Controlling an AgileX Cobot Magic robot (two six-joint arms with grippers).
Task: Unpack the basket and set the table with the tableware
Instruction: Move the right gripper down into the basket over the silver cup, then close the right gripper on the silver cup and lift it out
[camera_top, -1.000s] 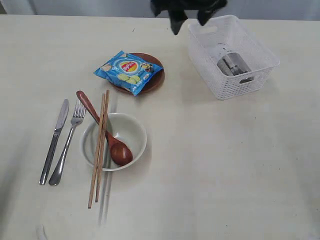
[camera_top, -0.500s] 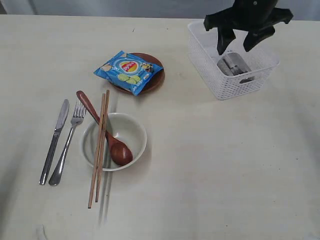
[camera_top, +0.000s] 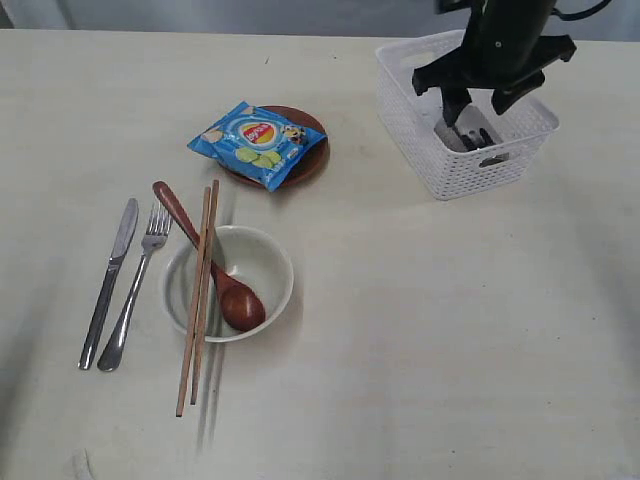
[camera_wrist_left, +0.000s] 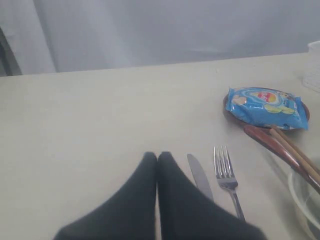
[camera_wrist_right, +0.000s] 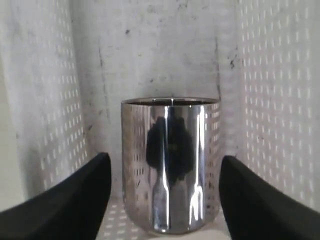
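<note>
cup (camera_top: 478, 135): inside the basket (camera_top: 460, 175), largely hidden behind the right gripper (camera_top: 476, 115) in the exterior view; base visible in the right wrist view
plate (camera_top: 316, 160): well apart from the basket, mostly covered by the snack bag (camera_top: 257, 143)
right arm: above the basket, cut by the exterior view's edge
bowl (camera_wrist_left: 302, 195): cut off in the left wrist view
left gripper (camera_wrist_left: 157, 156): blurred, base cut off

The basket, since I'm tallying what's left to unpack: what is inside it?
One steel cup, between the right gripper's open jaws. The arm hides part of the basket floor, so anything else there cannot be seen.
</note>
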